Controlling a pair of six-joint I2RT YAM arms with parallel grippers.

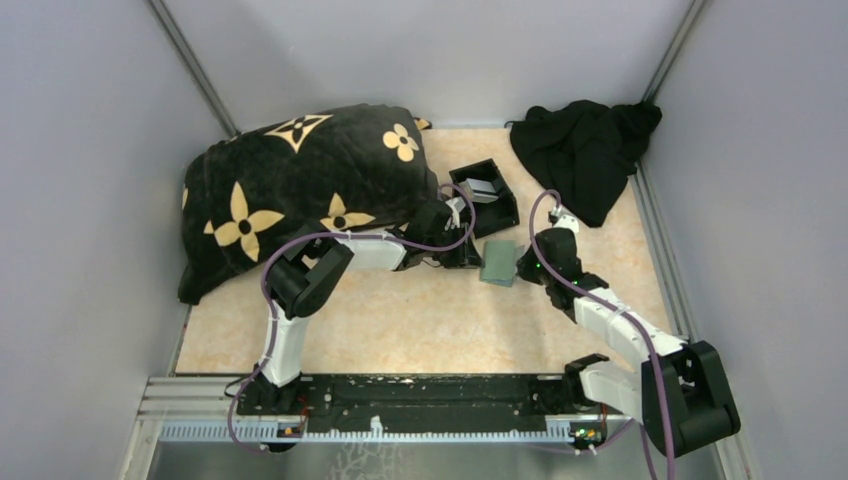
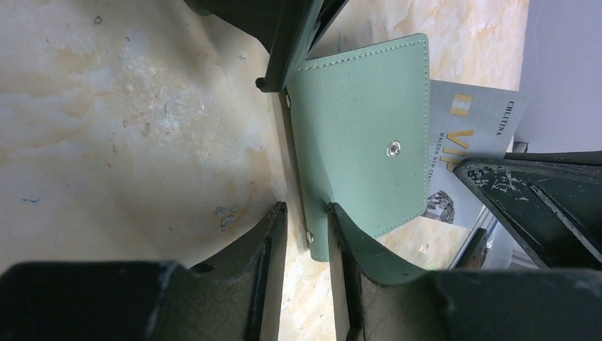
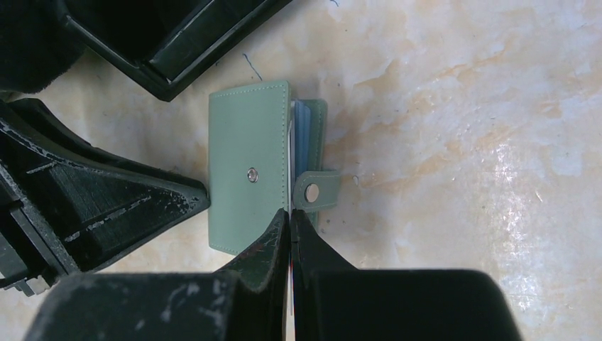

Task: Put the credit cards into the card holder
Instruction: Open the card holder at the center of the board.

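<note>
Right black two-finger gripper, nearest the lens, is pinching a thin silvery credit card edge-on and is sliding it under the cover of the flat sage-green card holder. The holder is lying just right of the worktop's centre, beside a black square open box. Left black gripper is straddling the holder's riveted edge with its fingers narrowly parted. Whether it is actually clamping, I cannot tell. If it is not bracing firmly, the card may be pushing the holder away or missing a pocket.

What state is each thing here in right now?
Card holder: strap unsnapped.
Credit card: partly slid into the holder.
Right tool: shut on the credit card.
Left tool: fingers astride the holder's corner, grip unclear.
Black box: open on top.
</note>
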